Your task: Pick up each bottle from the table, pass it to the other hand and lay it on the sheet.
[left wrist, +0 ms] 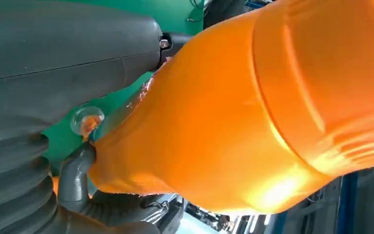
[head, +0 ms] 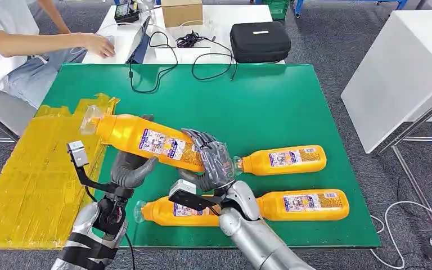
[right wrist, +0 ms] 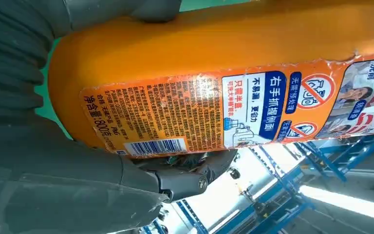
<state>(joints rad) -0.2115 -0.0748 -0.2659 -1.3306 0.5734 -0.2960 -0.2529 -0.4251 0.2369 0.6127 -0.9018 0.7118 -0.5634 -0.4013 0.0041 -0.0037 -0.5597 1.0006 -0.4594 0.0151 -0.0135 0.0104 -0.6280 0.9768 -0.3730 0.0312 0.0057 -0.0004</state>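
Gripping one orange bottle [head: 146, 139] at frame centre, right hand clasps it, left hand [head: 130, 169] is open under it; three bottles [head: 284, 160] lie lower right. Yellow sheet [head: 28, 185] sits left.

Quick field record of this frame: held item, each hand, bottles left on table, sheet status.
held item: orange bottle, lifted above the green table, cap end toward the yellow sheet
left hand: open under the bottle
right hand: grips the bottle's base end
bottles on table: three, lying flat
sheet: no bottle on it
stage: hand-to-hand pass
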